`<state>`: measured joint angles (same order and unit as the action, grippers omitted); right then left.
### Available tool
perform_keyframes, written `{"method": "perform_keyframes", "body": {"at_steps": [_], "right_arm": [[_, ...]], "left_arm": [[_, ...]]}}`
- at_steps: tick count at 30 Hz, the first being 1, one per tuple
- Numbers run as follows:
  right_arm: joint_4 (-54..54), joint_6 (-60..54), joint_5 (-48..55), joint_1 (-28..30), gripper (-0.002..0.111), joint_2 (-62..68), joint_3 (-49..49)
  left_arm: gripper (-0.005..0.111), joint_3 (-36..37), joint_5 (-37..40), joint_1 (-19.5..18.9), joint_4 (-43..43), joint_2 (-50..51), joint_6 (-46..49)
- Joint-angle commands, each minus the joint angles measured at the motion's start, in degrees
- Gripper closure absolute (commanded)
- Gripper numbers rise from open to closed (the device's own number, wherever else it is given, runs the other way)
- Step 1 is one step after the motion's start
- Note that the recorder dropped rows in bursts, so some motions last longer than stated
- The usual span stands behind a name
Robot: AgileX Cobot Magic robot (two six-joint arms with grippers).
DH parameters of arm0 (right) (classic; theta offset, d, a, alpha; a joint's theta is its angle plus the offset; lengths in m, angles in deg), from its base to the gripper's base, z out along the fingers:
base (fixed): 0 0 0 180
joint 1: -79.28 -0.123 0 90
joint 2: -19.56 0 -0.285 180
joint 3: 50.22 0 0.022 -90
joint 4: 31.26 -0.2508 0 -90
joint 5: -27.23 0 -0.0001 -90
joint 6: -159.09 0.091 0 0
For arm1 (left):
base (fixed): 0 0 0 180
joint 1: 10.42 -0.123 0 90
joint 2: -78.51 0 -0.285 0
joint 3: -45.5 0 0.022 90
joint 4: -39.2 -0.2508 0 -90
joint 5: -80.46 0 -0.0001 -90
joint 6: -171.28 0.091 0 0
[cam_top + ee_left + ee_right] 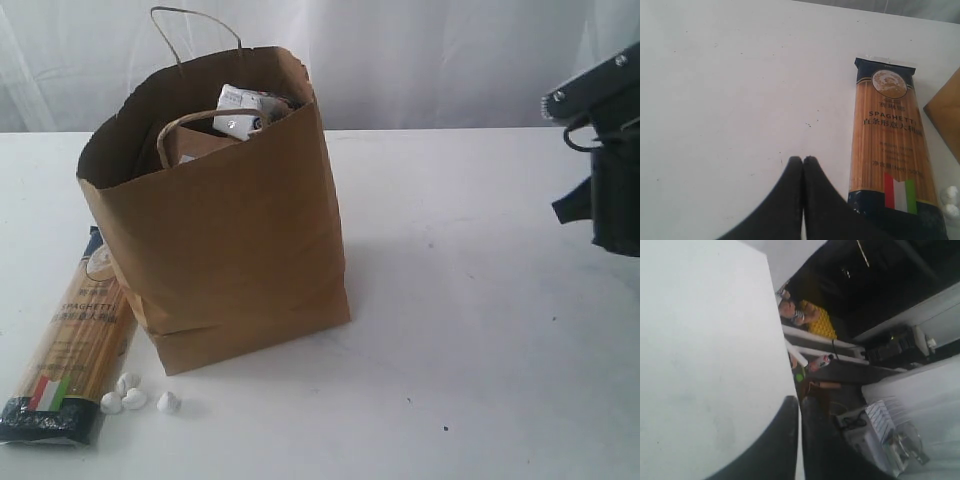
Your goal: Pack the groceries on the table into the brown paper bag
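The brown paper bag (225, 230) stands upright on the table (480, 300), left of centre. A white-blue carton (245, 108) pokes out of its open top. The spaghetti packet (75, 345) lies flat on the table to the left of the bag, with small white lumps (135, 398) by its near end. My left gripper (802, 159) is shut and empty over bare table, beside the spaghetti packet (890, 150). A corner of the bag (946, 112) and the lumps (951, 200) show at the frame's edge. My right gripper (799, 401) is shut on nothing, near the table's edge.
The right arm (605, 170) hangs dark at the right border of the exterior view, well away from the bag. A white curtain backs the table. Past the table edge (782, 340), the right wrist view shows shelves and room clutter (840, 360).
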<state>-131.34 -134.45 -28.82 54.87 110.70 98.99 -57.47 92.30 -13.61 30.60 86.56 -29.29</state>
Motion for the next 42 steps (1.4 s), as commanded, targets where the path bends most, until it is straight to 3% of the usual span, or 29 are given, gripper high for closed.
{"method": "perform_keyframes", "body": {"at_steps": [1,7,8,9,10,11,12,14,16,20,21,25,29,33,37,42], "right_arm": [[0.14,3.40,18.33,6.73,0.106,-2.25,-2.55],[0.14,19.95,68.61,19.61,0.108,-2.09,-2.48],[0.14,27.10,77.17,22.44,0.108,-1.38,-2.48],[0.14,41.45,82.63,25.38,0.108,0.05,-2.58],[0.14,53.14,83.32,27.22,0.108,0.77,-3.18],[0.14,72.58,83.58,29.49,0.108,1.39,-4.28],[0.14,79.40,83.58,30.86,0.108,1.39,-4.98],[0.14,75.38,82.77,33.23,0.108,-0.25,-5.09],[0.14,61.96,76.65,36.55,0.108,-4.43,-5.09],[0.14,56.45,61.60,42.05,0.108,-16.57,-4.36],[0.14,54.46,61.95,42.20,0.108,-17.95,-3.51],[0.14,30.51,84.26,41.46,0.108,-18.86,2.81],[3.82,28.33,80.15,38.63,0.108,-22.61,8.25],[24.18,28.33,66.71,31.40,0.108,-27.37,10.18],[42.65,28.18,53.63,25.93,0.108,-29.85,5.58],[43.08,26.48,46.49,23.12,0.108,-33.03,-1.93]], "left_arm": [[0.107,0.18,0.25,-0.13,-0.22,-0.27,0.01],[0.107,0.18,0.14,-0.13,-0.24,-0.27,0.01],[0.107,0.18,0.14,-0.13,-0.24,-0.27,0.01],[0.107,0.18,0.14,-0.13,-0.24,-0.27,0.01],[0.107,0.18,0.14,-0.13,-0.24,-0.27,0.01],[0.107,0.18,-0.10,-0.13,-0.24,-0.27,0.01],[0.107,0.18,-0.35,-0.13,-0.24,-0.27,0.01],[0.107,0.18,-0.67,-0.13,-0.24,-0.27,0.01],[0.107,0.18,-0.67,-0.13,-0.24,-0.27,0.01],[0.107,0.18,-0.67,-0.13,-0.24,-0.27,0.01],[0.107,0.18,-0.57,-0.13,-0.24,-0.27,0.01],[0.107,0.18,0.61,-0.13,-1.17,-0.27,0.01],[0.107,0.18,0.87,-0.13,-1.17,-0.27,0.01],[0.107,0.18,0.84,-0.13,-1.33,-0.27,0.01],[0.107,0.18,0.84,-0.13,-1.33,-0.27,0.01],[0.107,0.18,1.09,-0.13,-1.32,-0.27,0.01]]}}
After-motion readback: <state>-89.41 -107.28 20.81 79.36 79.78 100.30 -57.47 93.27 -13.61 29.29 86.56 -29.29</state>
